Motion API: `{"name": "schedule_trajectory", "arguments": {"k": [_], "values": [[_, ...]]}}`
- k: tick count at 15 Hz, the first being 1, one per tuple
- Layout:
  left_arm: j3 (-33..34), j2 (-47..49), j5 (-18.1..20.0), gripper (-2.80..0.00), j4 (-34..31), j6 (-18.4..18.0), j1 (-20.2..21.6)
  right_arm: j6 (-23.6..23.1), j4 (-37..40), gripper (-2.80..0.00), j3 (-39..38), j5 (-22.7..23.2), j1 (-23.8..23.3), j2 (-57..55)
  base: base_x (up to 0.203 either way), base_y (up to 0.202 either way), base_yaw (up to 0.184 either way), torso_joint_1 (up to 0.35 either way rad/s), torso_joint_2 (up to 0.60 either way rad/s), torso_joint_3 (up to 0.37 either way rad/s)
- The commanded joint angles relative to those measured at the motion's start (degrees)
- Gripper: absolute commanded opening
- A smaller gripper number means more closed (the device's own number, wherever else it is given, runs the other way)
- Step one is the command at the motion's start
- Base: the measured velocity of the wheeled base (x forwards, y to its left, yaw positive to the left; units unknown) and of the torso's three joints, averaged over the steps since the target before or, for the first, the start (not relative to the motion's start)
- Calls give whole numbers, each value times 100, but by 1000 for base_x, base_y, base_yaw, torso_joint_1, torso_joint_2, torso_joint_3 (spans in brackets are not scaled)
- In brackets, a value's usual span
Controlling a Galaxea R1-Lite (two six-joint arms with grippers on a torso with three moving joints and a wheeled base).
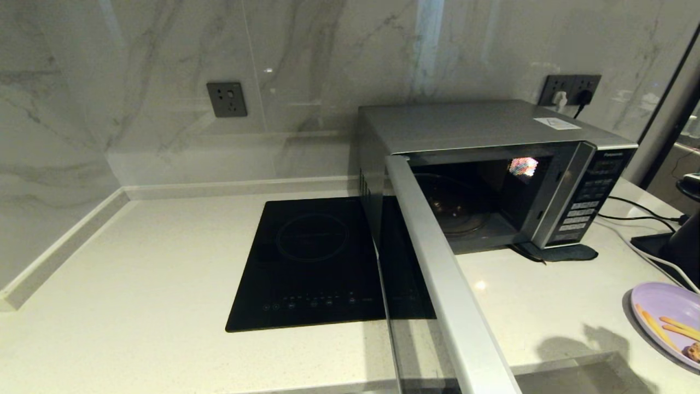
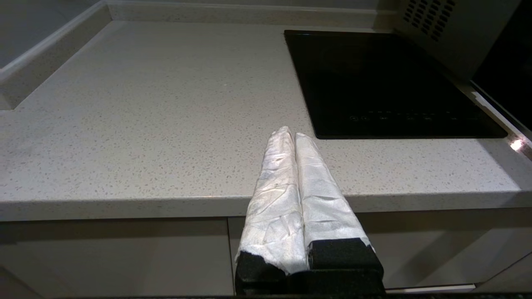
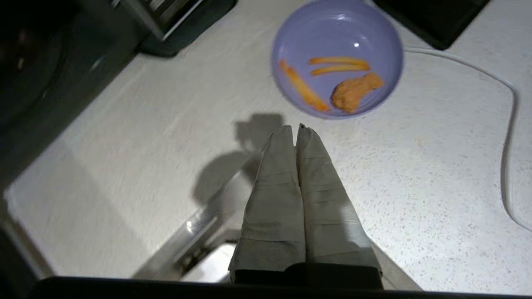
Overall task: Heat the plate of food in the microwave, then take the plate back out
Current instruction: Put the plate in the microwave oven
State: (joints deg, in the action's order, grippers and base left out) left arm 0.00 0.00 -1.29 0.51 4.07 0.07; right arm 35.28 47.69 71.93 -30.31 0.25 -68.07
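The silver microwave [image 1: 492, 131] stands at the back right of the counter with its door [image 1: 448, 284] swung wide open towards me; the cavity holds only its glass turntable [image 1: 456, 210]. The lavender plate of food [image 1: 664, 320] sits on the counter at the right edge, to the right of the microwave, carrying orange sticks and a brown piece [image 3: 355, 89]. My right gripper [image 3: 294, 129] hovers shut and empty above the counter, just short of the plate's [image 3: 336, 37] near rim. My left gripper [image 2: 292, 133] is shut and empty, held over the counter's front edge left of the cooktop.
A black glass induction cooktop [image 1: 311, 262] is set into the counter left of the microwave. The open door juts out over the counter's front. A white cable [image 3: 505, 124] and a dark object [image 1: 683, 246] lie beside the plate. Marble walls close the back and left.
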Motion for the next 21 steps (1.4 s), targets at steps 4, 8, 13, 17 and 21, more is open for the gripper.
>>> {"name": "schedule_trajectory", "arguments": {"k": [4,8,13,17,21], "values": [[0,9,-4,-280,2,6,1,-608,-865,-280,-560,2944,-3464,-472,0,0,0,0,0,0],[0,9,-3,-280,2,6,1,-719,-1039,-280,-891,3803,-4358,-1589,0,0,0,0,0,0],[0,9,-8,-280,2,6,1,-705,-1504,0,-857,4064,-4943,-2407,0,0,0,0,0,0],[0,9,-3,-280,2,6,1,-693,-1710,0,-788,4061,-5096,-2820,0,0,0,0,0,0],[0,9,-3,-280,2,6,1,-659,-1798,0,-724,4008,-5113,-3187,0,0,0,0,0,0]]}}
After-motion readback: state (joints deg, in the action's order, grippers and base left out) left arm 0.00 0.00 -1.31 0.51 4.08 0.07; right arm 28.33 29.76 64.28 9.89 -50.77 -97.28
